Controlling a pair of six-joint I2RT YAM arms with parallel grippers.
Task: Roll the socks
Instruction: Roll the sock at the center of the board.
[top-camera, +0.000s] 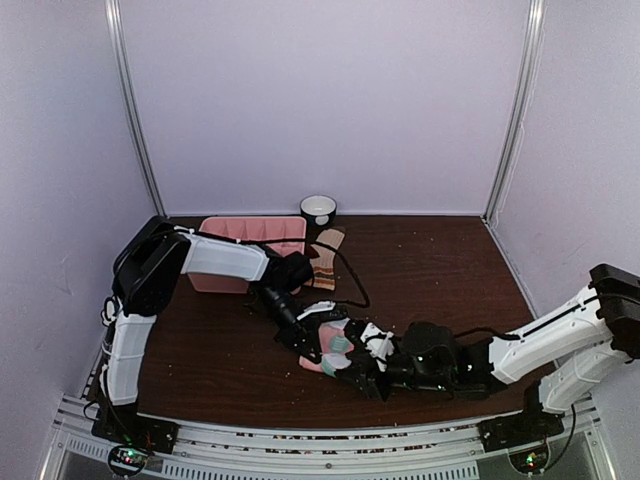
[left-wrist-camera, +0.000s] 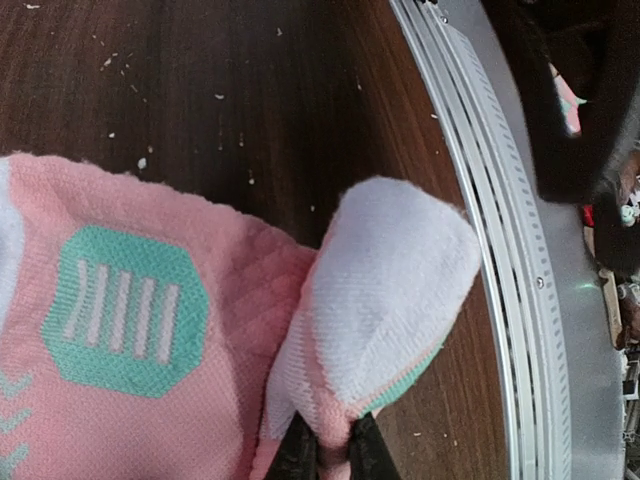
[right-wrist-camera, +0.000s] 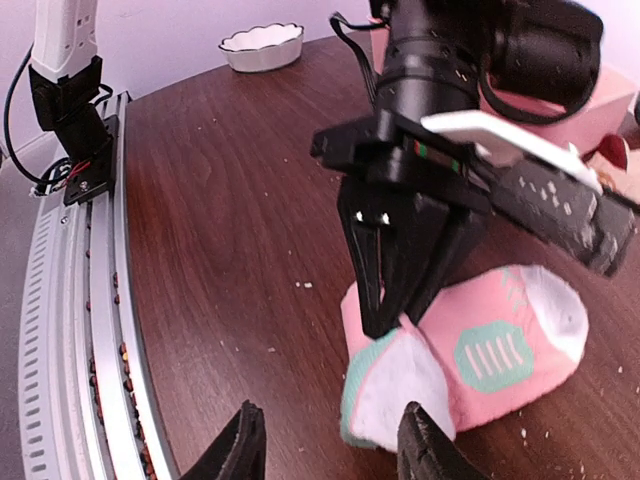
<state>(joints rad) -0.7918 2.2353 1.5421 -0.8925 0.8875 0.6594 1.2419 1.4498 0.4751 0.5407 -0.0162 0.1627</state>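
The pink sock (top-camera: 335, 352) lies on the dark table near the front edge, with a teal patch (left-wrist-camera: 125, 310) and a white end (left-wrist-camera: 395, 270) folded up over it. My left gripper (left-wrist-camera: 331, 455) is shut on that fold, pinching pink fabric between its black fingertips; the right wrist view shows it coming down onto the sock (right-wrist-camera: 500, 345) from above. My right gripper (right-wrist-camera: 333, 440) is part open and raised above the table by the sock's white end, which reaches a little way between its fingers. The tan striped sock (top-camera: 328, 255) lies flat at the back beside the tray.
A pink divided tray (top-camera: 250, 232) stands at the back left and a small white bowl (top-camera: 318, 208) sits against the rear wall. A metal rail (top-camera: 320, 440) runs along the front edge. Crumbs dot the wood. Walls close in three sides.
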